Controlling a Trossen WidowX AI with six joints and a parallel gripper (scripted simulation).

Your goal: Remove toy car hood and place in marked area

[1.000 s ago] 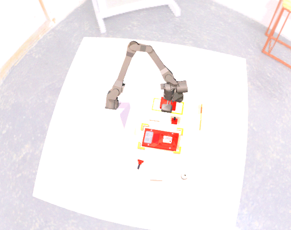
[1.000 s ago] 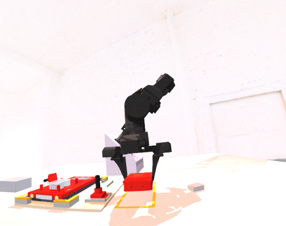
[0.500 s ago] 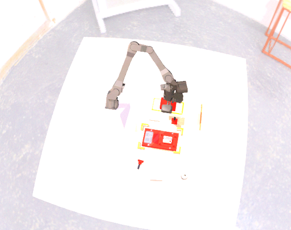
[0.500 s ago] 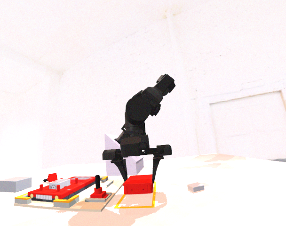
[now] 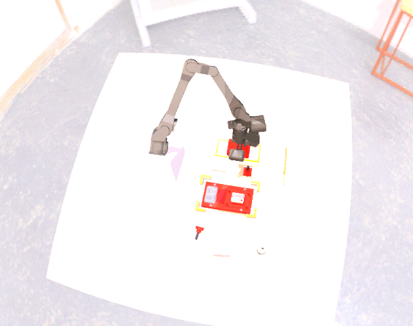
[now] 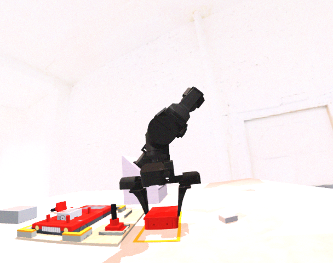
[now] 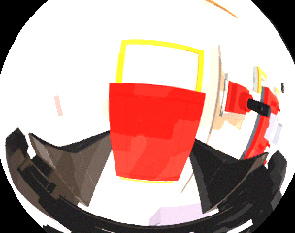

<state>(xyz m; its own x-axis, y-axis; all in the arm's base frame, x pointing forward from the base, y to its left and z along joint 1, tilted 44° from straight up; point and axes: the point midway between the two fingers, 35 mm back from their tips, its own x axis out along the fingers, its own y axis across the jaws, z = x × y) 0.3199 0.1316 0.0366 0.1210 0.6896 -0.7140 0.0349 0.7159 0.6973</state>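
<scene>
White counter (image 5: 136, 224): car (image 5: 227, 197) at center, hood (image 6: 161, 219) in the yellow outline (image 6: 158, 240) at 12 o'clock, gripper (image 6: 161, 210) clamping it.

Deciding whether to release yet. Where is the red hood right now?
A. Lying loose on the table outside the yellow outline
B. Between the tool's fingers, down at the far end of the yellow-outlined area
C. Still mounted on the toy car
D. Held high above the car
B: the exterior view shows the tool shut on the red hood, which sits low at the far end of the yellow-outlined area, apart from the toy car.
</scene>
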